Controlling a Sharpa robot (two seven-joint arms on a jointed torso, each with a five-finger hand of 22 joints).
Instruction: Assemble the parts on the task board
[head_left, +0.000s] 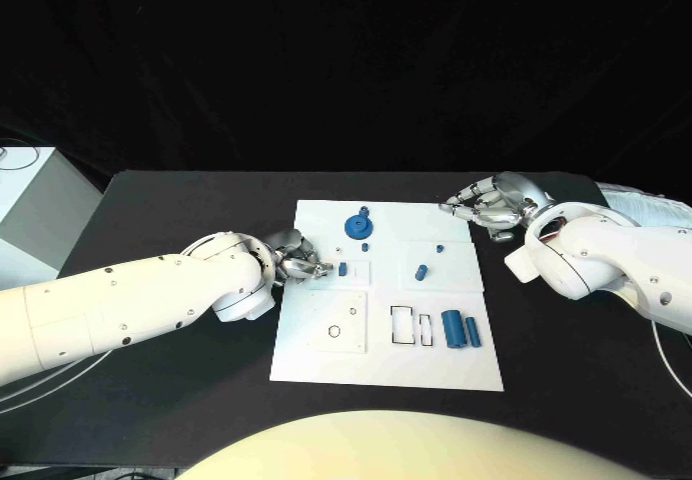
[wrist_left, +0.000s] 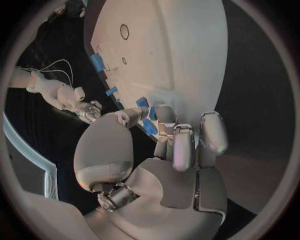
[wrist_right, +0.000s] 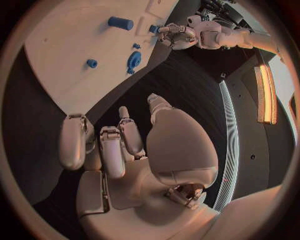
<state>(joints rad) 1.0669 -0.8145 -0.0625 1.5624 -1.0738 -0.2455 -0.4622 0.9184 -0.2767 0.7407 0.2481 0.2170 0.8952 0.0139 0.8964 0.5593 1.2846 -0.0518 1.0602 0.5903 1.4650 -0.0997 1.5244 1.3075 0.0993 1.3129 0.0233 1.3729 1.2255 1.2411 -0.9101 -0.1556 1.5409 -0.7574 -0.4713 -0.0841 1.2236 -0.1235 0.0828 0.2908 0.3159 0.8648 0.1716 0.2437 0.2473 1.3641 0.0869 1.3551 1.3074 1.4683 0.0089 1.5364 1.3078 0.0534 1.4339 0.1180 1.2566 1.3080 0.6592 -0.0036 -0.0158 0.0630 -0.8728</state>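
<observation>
Left hand: the left hand (head_left: 289, 258) sits left of centre in the head view, at the left edge of the board, its fingers curled toward a small blue peg (head_left: 346, 268). The left wrist view shows fingertips (wrist_left: 164, 114) right against a blue piece (wrist_left: 149, 127) at the board's edge, but I cannot tell whether it is pinched or only touched.

Board: the white board (head_left: 325, 370) lies in the middle of the frame on the black table (head_left: 173, 200).

Parts near the top: a blue gear (head_left: 358, 226) stands in the upper middle of the board, with a tiny blue stud (head_left: 369, 244) just below it.

Parts in the middle: a small blue plug (head_left: 420, 270) lies right of centre.

Parts lower right: two blue cylinders (head_left: 460, 329) lie side by side, just beside two outlined slots (head_left: 411, 325) that look unfilled; the square plate with a hole (head_left: 336, 333) also looks unfilled.

Right hand: the right hand (head_left: 490, 206) hangs at the upper right, off the board's top right corner, fingers loosely curled, holding nothing.

Progress: early, by my reading. The gear seems seated; the cylinders, the plug and the peg appear unplaced.
</observation>
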